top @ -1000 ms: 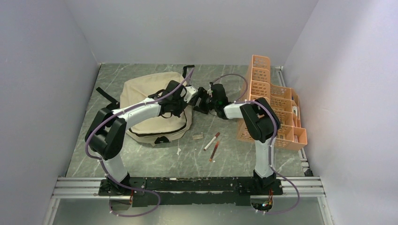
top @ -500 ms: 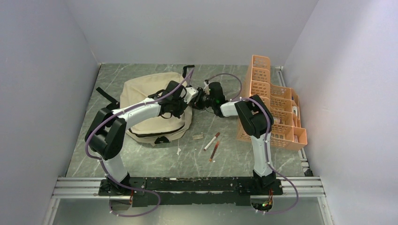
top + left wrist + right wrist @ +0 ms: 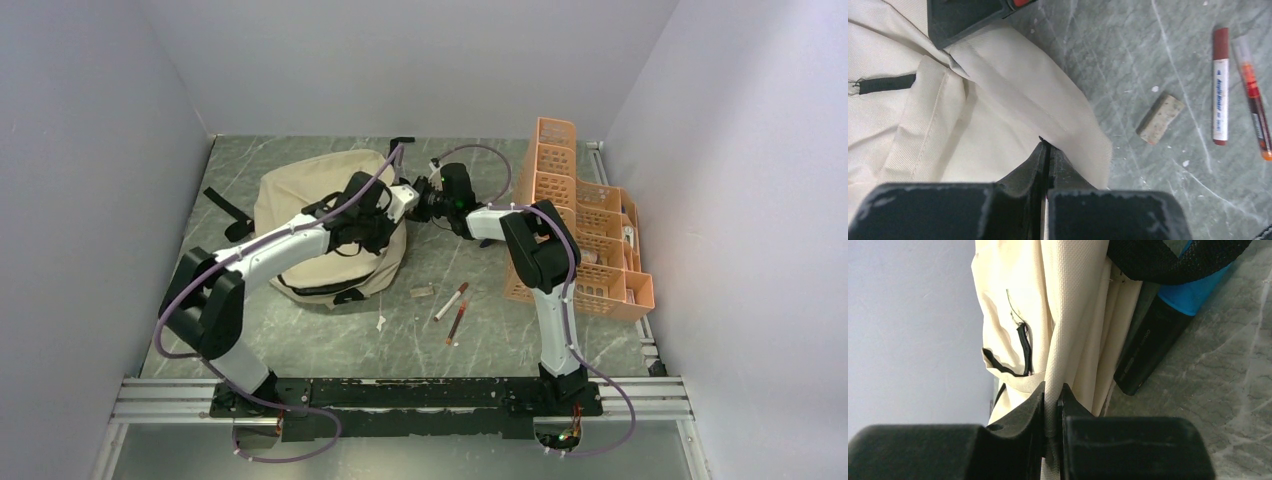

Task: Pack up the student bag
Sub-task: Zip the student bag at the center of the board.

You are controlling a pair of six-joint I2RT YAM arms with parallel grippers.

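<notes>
Between white walls, on the marbled table, left claw and right claw clamp the student bag.

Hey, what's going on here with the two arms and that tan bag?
Both arms are on the large beige fabric backpack with black straps on the grey marbled table. The left gripper is shut on a fold of its cloth, and the right gripper pinches another fold at the bag's right edge. A white marker with a dark red cap, a red pen and a small speckled block lie loose on the table, not yet packed.
</notes>
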